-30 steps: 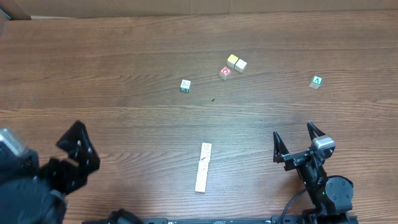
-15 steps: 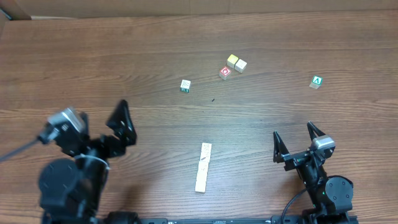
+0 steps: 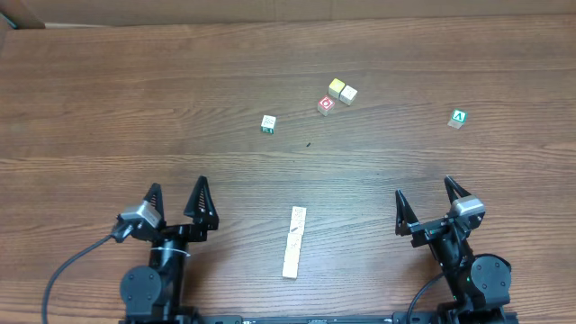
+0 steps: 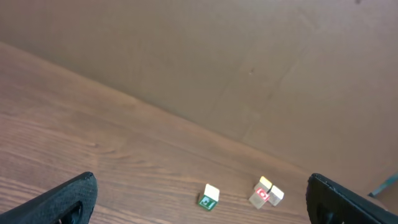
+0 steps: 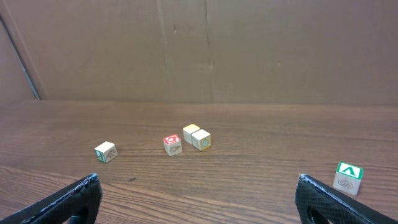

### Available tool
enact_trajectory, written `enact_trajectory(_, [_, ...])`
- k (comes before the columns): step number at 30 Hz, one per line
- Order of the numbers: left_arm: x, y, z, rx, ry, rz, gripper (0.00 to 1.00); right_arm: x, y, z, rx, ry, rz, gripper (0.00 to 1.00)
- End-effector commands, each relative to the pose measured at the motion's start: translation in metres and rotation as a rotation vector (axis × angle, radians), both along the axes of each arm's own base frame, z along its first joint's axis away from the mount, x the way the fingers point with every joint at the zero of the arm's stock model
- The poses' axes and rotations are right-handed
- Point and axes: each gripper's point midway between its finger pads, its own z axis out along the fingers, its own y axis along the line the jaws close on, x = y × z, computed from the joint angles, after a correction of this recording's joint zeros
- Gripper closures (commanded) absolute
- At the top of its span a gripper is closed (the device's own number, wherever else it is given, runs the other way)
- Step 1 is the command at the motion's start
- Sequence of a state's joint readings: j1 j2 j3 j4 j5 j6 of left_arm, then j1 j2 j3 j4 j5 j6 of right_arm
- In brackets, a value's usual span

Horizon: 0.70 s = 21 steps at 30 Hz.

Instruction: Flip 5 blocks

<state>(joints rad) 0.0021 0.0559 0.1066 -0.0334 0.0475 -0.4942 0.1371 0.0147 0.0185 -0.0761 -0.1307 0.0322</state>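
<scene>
my arms sit folded at the bottom of the frame, left gripper (image 3: 176,187) and right gripper (image 3: 424,189) spread wide, empty, facing the blocks (image 3: 348,94).

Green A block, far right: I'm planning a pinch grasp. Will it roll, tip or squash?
The green A block is a flat-faced cube, so it probably won't roll. It looks rigid wood, likely light. Standing alone on the smooth wooden table, it may slide if nudged.
</scene>
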Motion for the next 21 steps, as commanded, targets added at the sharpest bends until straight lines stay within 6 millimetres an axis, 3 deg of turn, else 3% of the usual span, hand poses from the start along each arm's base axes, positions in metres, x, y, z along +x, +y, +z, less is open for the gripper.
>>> enact_trajectory(1, [0.003, 0.008, -0.021, 0.000, -0.004, 0.044, 0.00, 0.000, -0.002, -0.002, -0.002, -0.006, -0.010, 0.00])
enact_trajectory(2, [0.003, 0.013, -0.036, 0.001, 0.040, 0.070, 0.00, 0.000, -0.002, -0.002, -0.002, -0.006, -0.010, 0.00])
enact_trajectory(5, [0.002, 0.022, -0.048, 0.017, 0.090, 0.121, 0.00, 0.000, -0.002, -0.002, -0.002, -0.006, -0.010, 0.00])
enact_trajectory(10, [0.002, 0.020, -0.048, 0.191, 0.093, 0.104, 0.00, 0.000, -0.002, -0.002, -0.003, -0.006, -0.010, 0.00])
enact_trajectory(21, [0.002, 0.017, -0.050, 0.292, 0.097, 0.082, 0.00, 0.000, -0.002, -0.002, -0.002, -0.006, -0.010, 0.00])
